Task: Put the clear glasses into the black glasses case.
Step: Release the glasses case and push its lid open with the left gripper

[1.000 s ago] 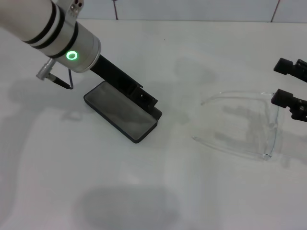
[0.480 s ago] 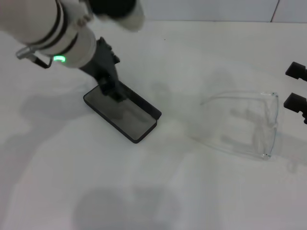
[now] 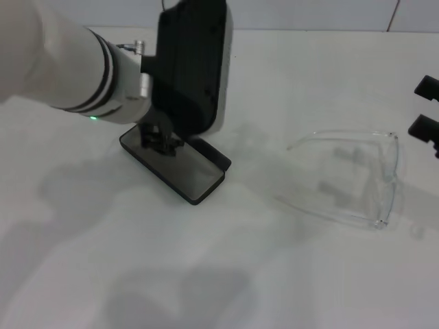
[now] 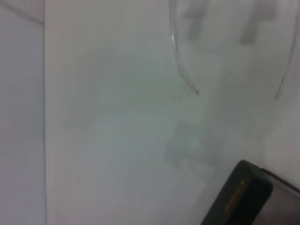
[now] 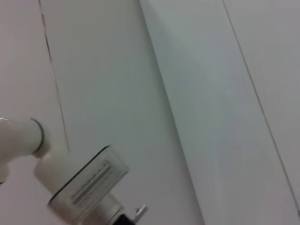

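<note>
Nearest in the head view, the white table (image 3: 206, 288) is bare in front. Further in, the black glasses case (image 3: 175, 166) lies open with its grey lining up, and the left gripper (image 3: 159, 142) sits low over the far-left end of its tray, wrist block looming above it; whether its fingers are spread or pinched cannot be told from here. To the right, well apart from the case, the clear glasses (image 3: 357, 179) rest on the table, arms pointing towards the case. At the far right edge the right gripper (image 3: 426, 108) hovers beside the lens, fingers parted and holding nothing (only its tips show).

The step in hand looks like turning the left gripper above the case while the glasses wait. To do it well, the left gripper should turn without knocking the tray. The right one should take the glasses at the lens frame, since the thin arms will likely flex.
</note>
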`<state>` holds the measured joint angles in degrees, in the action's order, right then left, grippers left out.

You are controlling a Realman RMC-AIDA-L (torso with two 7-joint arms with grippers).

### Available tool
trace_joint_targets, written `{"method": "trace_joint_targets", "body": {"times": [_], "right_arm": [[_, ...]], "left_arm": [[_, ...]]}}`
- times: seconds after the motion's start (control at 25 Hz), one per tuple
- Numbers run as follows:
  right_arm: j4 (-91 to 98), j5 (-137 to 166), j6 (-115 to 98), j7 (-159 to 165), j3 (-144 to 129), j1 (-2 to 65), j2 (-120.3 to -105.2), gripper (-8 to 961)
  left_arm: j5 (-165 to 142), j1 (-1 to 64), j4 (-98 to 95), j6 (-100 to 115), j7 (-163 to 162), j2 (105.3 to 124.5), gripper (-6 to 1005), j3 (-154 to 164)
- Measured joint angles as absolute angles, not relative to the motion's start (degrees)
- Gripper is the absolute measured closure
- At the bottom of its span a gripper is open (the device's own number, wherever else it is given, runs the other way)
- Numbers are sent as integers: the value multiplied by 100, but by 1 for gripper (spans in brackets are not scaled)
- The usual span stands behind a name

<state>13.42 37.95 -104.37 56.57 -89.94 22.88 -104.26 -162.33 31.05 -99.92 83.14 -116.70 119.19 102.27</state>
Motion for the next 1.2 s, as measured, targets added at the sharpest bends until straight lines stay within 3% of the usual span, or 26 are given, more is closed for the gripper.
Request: {"method": "trace_joint_targets", "body": {"times": [0.32, 0.48, 1.2], "right_arm": [[1347, 3789, -10382, 5890, -8608, 2236, -10557, 119], [1344, 3782, -10389, 5896, -8573, 2196, -10622, 121], [1363, 3779, -10472, 5884, -8402, 1912, -10671, 132]], "left_arm": [[-16230, 3083, -9692, 7659, -11450, 11234, 190, 11282], [-16234, 3099, -9516, 7267, -11390, 11059, 197, 11459], [-16242, 3689, -8533, 6670, -11317, 11058, 227, 11932]]}}
